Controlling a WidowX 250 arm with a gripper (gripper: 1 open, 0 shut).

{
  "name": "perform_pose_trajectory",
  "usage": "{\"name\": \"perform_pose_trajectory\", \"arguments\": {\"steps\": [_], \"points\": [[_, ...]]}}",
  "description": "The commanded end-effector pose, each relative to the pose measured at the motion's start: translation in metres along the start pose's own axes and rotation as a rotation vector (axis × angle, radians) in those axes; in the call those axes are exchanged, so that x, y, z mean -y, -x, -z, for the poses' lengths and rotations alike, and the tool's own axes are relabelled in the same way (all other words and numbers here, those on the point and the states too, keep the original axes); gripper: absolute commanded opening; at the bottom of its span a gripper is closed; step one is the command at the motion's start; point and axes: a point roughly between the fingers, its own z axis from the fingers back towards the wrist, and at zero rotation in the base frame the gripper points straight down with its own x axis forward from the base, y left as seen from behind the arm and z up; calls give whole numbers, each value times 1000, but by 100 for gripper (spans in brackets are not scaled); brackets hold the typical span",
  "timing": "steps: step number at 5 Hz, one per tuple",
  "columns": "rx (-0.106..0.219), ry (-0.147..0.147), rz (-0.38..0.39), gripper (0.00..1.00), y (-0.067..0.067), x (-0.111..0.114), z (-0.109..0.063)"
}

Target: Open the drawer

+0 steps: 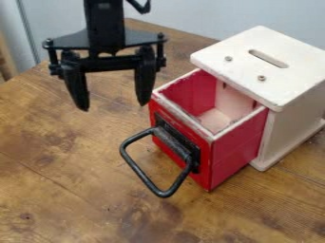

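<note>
Hovering over worktop (76, 176) with tool (112, 100) spread wide, just beside red drawer (210, 138), already pulled out of cream-white housing (269, 81), touching nothing.

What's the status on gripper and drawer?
Gripper open, nothing held, up off the table. Drawer pulled out of its white housing, interior showing. Nothing seen blocking the black loop handle.
</note>
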Motion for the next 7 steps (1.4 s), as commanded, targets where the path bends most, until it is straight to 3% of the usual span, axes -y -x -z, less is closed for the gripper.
{"name": "perform_pose_trajectory", "arguments": {"steps": [1,2,5,7], "points": [[60,49,7,100,4,-2,-24],[67,35,23,100,7,-2,-29],[64,64,27,100,13,4,-31],[70,45,23,100,14,5,-31]]}}
